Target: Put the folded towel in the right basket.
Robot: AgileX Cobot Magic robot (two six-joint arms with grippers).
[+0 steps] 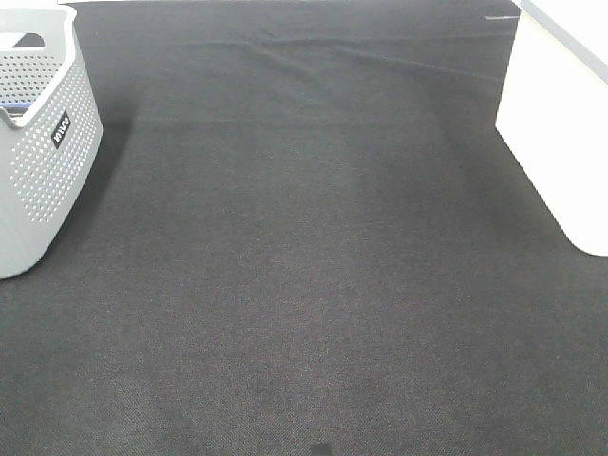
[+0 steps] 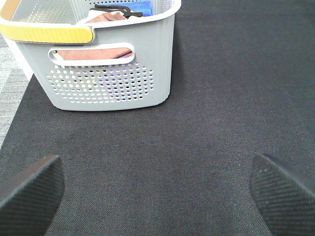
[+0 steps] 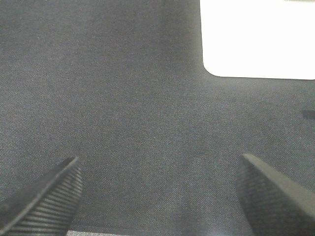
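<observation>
Two baskets flank the bare table: grey basket left holding towels, white basket right. Both tools, left and right, hover released, empty, ready to fetch.

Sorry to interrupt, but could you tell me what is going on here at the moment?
Nothing is being handled yet. The left end effector and right end effector both hang open and empty over the black mat. The grey basket on the left holds folded cloths, including a reddish-brown towel and a blue one. The white basket on the right shows only its outer wall, so no towel has visibly been moved.
</observation>
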